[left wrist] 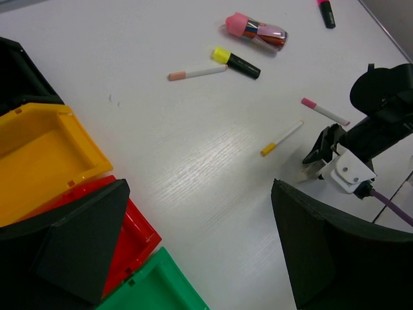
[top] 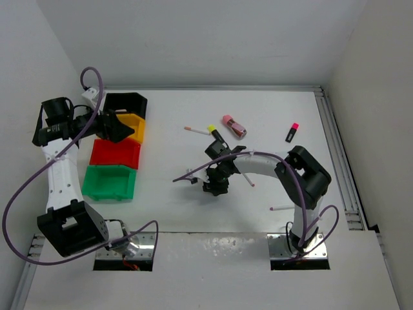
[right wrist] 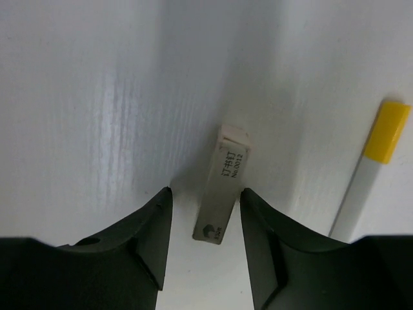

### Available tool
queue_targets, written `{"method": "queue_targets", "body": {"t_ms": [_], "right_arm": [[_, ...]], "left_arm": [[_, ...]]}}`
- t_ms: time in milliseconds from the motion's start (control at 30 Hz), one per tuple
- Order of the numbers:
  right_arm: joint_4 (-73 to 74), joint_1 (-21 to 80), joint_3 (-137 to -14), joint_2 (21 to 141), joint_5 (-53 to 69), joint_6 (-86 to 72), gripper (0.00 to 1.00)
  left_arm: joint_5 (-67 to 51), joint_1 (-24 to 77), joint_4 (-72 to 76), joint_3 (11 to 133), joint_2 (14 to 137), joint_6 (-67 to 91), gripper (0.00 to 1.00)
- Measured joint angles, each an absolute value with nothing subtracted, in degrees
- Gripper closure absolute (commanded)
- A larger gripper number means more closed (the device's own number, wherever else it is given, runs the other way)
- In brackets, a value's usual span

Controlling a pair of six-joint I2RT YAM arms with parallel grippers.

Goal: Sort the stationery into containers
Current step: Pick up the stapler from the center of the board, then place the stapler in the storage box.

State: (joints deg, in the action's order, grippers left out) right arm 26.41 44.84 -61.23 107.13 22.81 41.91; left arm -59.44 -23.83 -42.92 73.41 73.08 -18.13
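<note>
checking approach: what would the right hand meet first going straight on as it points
The right hand would likely meet the small beige staple box between its open fingers first; depth is unclear.

White, faintly wood-grained table [top: 174, 106]. Along its left side stand four open-topped bins in a column, far to near: black plastic bin [top: 133, 100], yellow plastic bin [top: 137, 123], red plastic bin [top: 119, 155], green plastic bin [top: 106, 184]. Toward the far middle lie a thin white pen with an orange end [top: 197, 130], just beside it a short black marker with a yellow cap [top: 215, 134], and a pink-maroon block [top: 234, 126]. A short black marker with a pink cap [top: 292, 132] lies well to the right. Mid-table lie a yellow-ended white pen [left wrist: 282, 139], a pink-ended white pen [left wrist: 324, 111] and a small beige printed staple box [right wrist: 222, 194]. Another thin white pen [top: 282, 208] lies alone near the right front.
</note>
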Motion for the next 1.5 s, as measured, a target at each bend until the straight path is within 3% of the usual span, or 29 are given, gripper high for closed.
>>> {"method": "queue_targets", "body": {"t_ms": [67, 233, 467, 600, 700, 800, 1100, 1500], "right_arm": [[24.75, 44.88, -60.49, 106.80, 22.81, 42.15, 0.59], [21.82, 44.93, -58.70, 105.93, 23.53, 41.78, 0.84], [23.31, 44.66, -59.46, 105.38, 23.24, 38.92, 0.97], [29.78, 41.85, -65.82, 102.65, 26.52, 32.56, 1.00], [30.50, 38.54, -73.69, 97.93, 31.00, 24.77, 1.00], [29.02, 36.84, -78.94, 92.66, 34.72, 17.50, 1.00], [23.07, 39.33, -86.15, 90.72, 44.38, -1.93, 1.00], [21.43, 45.45, -89.34, 97.54, 48.10, -9.65, 1.00]], "left_arm": [[-59.40, -23.83, -43.11, 73.28, 72.51, -18.98, 0.02], [-59.37, -23.83, -43.33, 73.28, 71.61, -20.49, 0.03], [-60.27, -23.83, -43.94, 70.28, 68.86, -22.76, 0.04], [-63.53, -23.83, -48.73, 68.27, 65.52, -28.64, 0.08], [-68.45, -23.55, -56.42, 67.99, 64.05, -36.23, 0.18], [-71.66, -21.39, -64.31, 67.16, 64.16, -43.16, 0.21], [-78.32, -14.63, -71.13, 64.38, 63.99, -44.62, 0.18], [-82.78, -12.12, -73.84, 68.38, 69.60, -43.48, 0.22]]}}
